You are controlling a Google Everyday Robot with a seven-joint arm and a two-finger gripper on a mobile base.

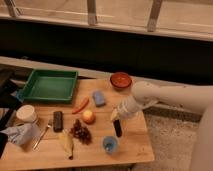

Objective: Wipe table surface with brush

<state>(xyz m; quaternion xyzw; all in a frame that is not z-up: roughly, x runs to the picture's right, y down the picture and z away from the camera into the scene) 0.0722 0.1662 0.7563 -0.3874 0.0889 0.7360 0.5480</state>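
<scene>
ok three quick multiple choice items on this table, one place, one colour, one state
1. The green tray sits at the table surface's: A back left B front right C centre
2. The bowl at the back edge is: A blue B red C green
3. The gripper, above the table surface's right half, is: A open, empty B shut on the brush C inside the tray
Answers: A, the tray fills the far left corner; B, its rim and inside look red; B, the dark brush hangs from it toward the wood.

dark wall [100, 50] below windows [120, 11], speckled floor [172, 131]
</scene>
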